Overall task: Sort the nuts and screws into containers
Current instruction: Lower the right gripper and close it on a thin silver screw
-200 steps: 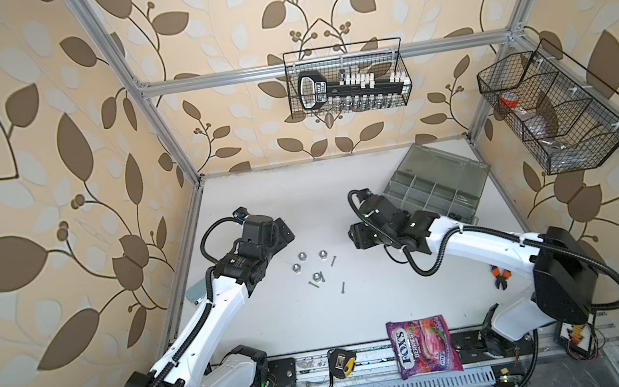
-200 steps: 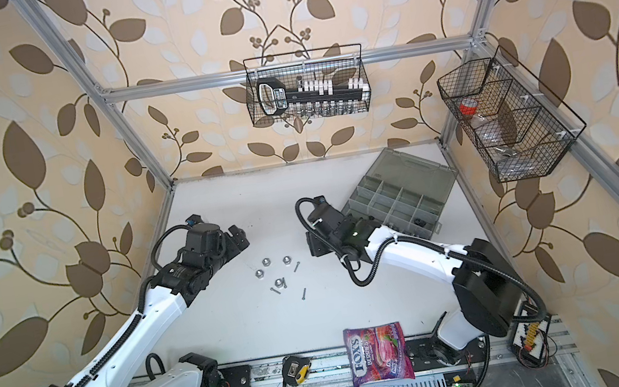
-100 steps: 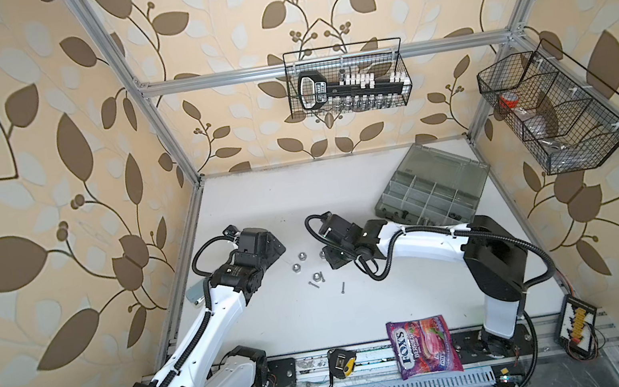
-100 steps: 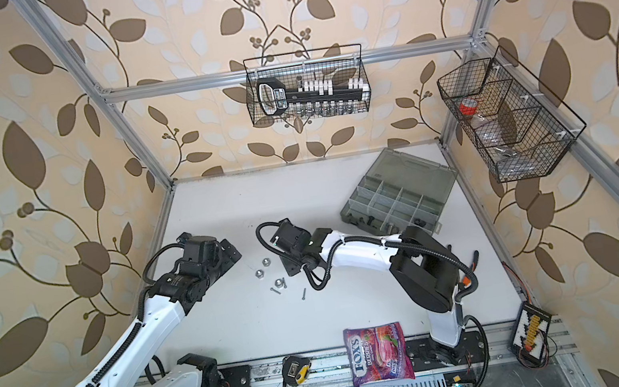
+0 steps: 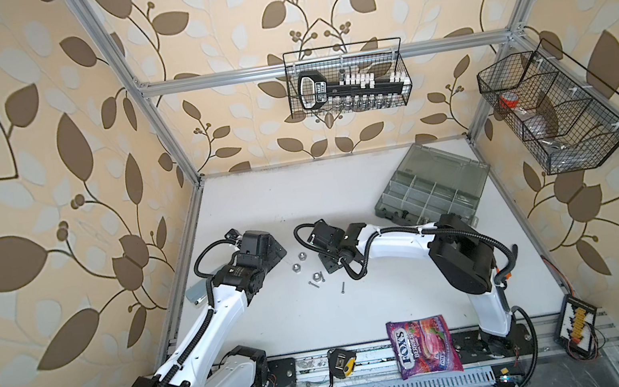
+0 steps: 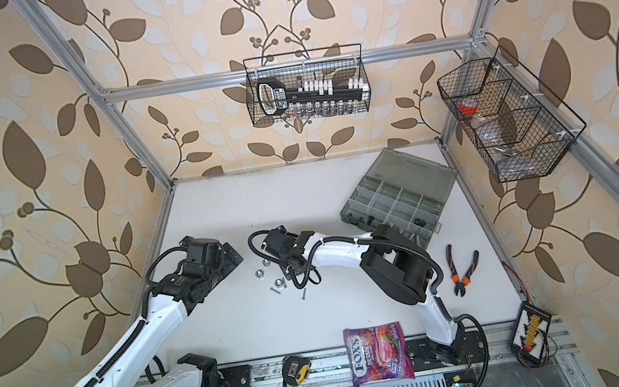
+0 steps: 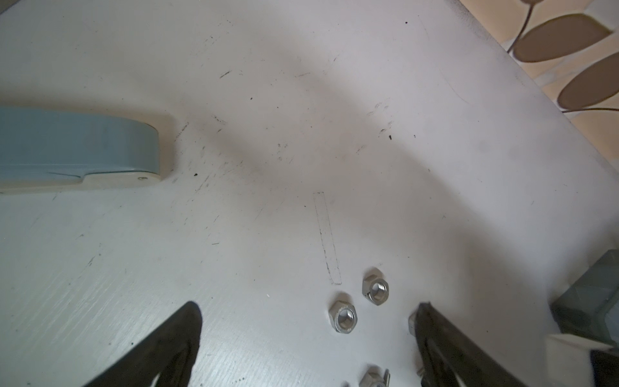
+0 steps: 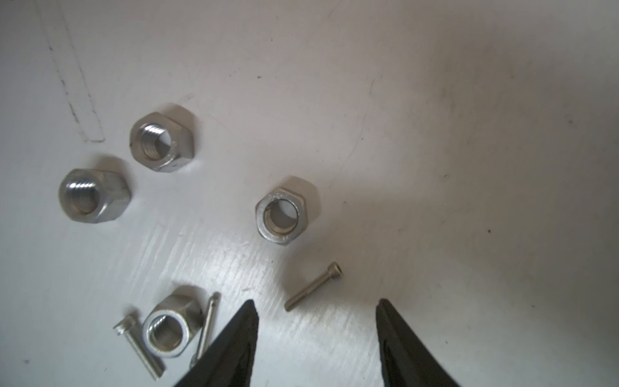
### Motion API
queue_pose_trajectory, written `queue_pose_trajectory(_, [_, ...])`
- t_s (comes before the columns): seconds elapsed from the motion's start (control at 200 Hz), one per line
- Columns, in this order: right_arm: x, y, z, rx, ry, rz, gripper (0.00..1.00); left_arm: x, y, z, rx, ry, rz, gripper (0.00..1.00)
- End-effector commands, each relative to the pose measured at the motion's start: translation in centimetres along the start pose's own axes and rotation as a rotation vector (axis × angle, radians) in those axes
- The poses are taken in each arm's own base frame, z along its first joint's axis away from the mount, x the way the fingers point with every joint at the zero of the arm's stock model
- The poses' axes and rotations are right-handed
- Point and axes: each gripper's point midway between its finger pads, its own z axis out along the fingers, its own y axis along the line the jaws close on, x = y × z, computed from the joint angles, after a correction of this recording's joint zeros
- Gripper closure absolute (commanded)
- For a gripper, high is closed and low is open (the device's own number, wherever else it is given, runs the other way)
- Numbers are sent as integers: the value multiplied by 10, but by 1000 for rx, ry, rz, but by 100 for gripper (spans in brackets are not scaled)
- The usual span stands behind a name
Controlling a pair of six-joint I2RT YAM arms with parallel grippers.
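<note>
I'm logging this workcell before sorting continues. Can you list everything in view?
nuts: four, silver, loose on the white table
screws: four, thin silver, among the nuts
organizer box: one, grey, lid open, table's back right
wire baskets: two, black, back and right walls
pliers: one, orange-handled, table's right side
blue-grey flat object: one, table's left edge
candy bag: one, purple, front edge
tape measure: one, black-yellow, front rail
left gripper: open, black, beside nuts
right gripper: open, black, near a screw

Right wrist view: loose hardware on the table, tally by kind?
silver nuts: 4
thin screws: 3
Total: 7
</note>
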Motion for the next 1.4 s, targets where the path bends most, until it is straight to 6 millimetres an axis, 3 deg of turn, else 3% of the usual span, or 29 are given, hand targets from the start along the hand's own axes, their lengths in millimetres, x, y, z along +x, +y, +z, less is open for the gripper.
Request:
queue_pose_trajectory(0.0, [2, -3, 8, 45, 19, -16, 43, -1, -3, 2, 12, 5, -10, 1])
queue_pose_trajectory(0.415, [10, -9, 22, 69, 59, -6, 45, 3, -9, 7, 31, 35, 5, 1])
queue_pose_trajectory(0.63, [26, -21, 19, 91, 94, -2, 52, 2, -11, 8, 34, 34, 6, 1])
queue_pose_trajectory(1.15, [47, -25, 25, 51, 175, 10, 76, -5, -15, 5, 34, 17, 16, 1])
queue_pose_trajectory(1.395, [59, -30, 20, 43, 206, 16, 79, -8, -14, 3, 28, 3, 19, 1])
